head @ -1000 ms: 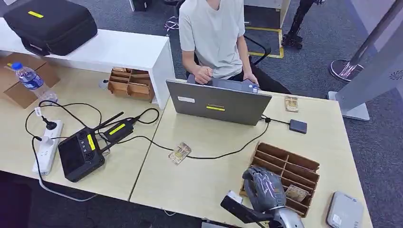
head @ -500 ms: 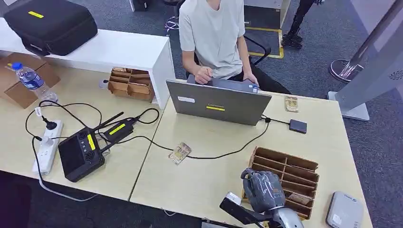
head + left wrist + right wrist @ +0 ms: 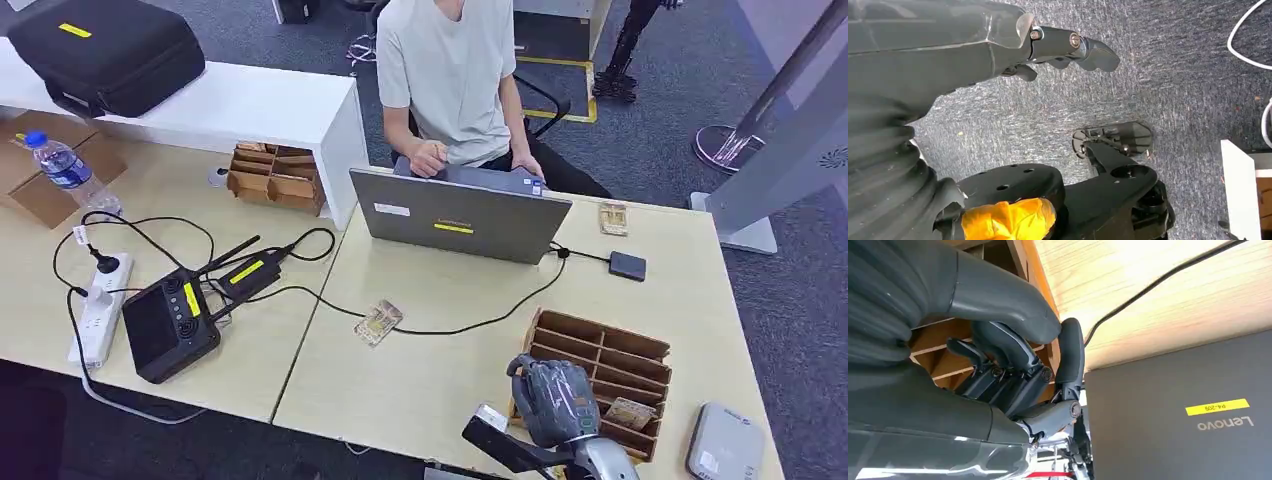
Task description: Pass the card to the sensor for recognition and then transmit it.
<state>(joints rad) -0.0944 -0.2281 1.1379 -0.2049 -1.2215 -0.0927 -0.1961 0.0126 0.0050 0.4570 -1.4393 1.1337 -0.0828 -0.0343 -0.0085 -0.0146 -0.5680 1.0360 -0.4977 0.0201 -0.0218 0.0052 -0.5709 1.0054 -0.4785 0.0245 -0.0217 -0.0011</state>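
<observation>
My right hand [image 3: 555, 400] hangs over the near left part of the wooden slotted box [image 3: 605, 345] on the right table. A patterned card [image 3: 630, 412] lies in a front slot right beside the hand. In the right wrist view the hand [image 3: 1013, 365] has its fingers bent down among the box's wooden dividers [image 3: 1035, 270], and no card shows between them; contact with the card is hidden. A grey flat reader [image 3: 725, 443] sits at the table's near right corner. My left hand [image 3: 998, 40] hangs over grey carpet, holding nothing.
A person sits behind an open laptop [image 3: 460, 215]. A black cable [image 3: 470, 325] crosses the table. Loose cards lie at mid-table [image 3: 379, 321] and far right [image 3: 613, 218], near a small black box [image 3: 627, 265]. A controller [image 3: 170, 325], power strip and bottle occupy the left table.
My right hand has barely moved over the near left part of the box. The card beside it was partly hidden half a second ago and shows more now.
</observation>
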